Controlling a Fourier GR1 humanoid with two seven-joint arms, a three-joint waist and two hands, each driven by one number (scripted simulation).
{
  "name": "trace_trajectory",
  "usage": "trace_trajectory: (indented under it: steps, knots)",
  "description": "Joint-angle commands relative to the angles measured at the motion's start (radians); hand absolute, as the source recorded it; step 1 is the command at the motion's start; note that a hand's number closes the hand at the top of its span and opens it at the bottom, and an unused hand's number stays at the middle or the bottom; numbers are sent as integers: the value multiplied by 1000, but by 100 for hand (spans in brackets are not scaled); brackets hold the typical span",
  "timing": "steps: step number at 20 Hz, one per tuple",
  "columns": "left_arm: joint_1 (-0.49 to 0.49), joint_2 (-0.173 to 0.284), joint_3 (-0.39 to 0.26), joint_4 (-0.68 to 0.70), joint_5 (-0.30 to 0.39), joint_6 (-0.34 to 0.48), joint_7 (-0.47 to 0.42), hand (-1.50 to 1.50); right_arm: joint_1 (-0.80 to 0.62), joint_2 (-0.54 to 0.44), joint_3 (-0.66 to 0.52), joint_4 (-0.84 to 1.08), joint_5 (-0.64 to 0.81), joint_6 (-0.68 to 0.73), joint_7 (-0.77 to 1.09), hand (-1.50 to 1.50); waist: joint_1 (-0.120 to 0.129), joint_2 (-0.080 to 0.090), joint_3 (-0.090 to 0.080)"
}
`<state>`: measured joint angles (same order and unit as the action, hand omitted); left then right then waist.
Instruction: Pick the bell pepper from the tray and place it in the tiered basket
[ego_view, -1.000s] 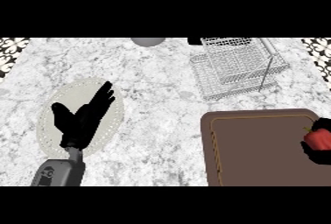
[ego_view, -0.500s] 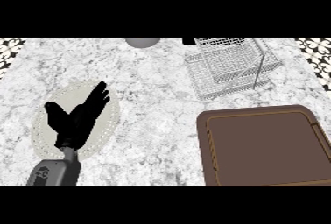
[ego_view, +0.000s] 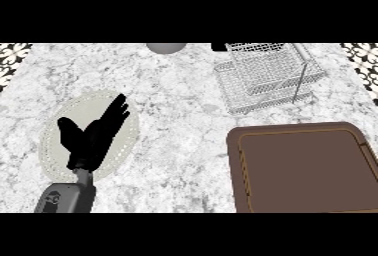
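A brown tray (ego_view: 303, 170) lies at the lower right of the marble counter, and its surface shows nothing on it. The wire tiered basket (ego_view: 269, 75) stands at the upper right, behind the tray, with no pepper visible inside. No bell pepper shows anywhere in the head view. My left hand (ego_view: 92, 137) rests open at the lower left, fingers straight and pointing up-right, above a pale round plate (ego_view: 125, 147). My right hand is out of the view.
A grey round object (ego_view: 165, 47) sits at the counter's far edge, left of the basket. A small dark item (ego_view: 218, 47) shows beside the basket's top left corner. Patterned floor tiles (ego_view: 13, 52) mark the far corners.
One second ago a dark hand on something red showed at the tray's right edge; it has left the view. The scene has shifted leftward in the frame. The left hand stays open over the plate.
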<state>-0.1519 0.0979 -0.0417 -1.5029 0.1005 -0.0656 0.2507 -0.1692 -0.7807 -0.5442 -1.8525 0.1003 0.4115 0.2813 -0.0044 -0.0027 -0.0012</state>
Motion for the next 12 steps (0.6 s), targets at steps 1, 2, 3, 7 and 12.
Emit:
trace_trajectory:
  steps: [1, 2, 3, 7, 12]
  knots:
    - [20, 4, 7, 19, 10, -31, -36, 0, -156, -86, 13, -6, -60, 37, 146, 150, 11, 3, 0]
    - [63, -30, -26, -36, -12, 6, -27, 0, -146, -83, 12, -64, -53, 32, 188, 150, 10, 1, 0]
    - [-48, 7, 14, 21, -6, -4, 6, 0, -262, -123, 94, 15, -47, 23, 230, 150, 21, 5, -1]
    - [-44, -44, -15, 52, -19, 9, -25, 0, -402, -149, 210, 87, -11, 24, 274, 150, 23, 6, 0]
    - [-19, -25, -12, 32, -9, -20, -20, 0, -588, -44, 368, 290, 77, -52, 287, 150, 35, 8, 0]
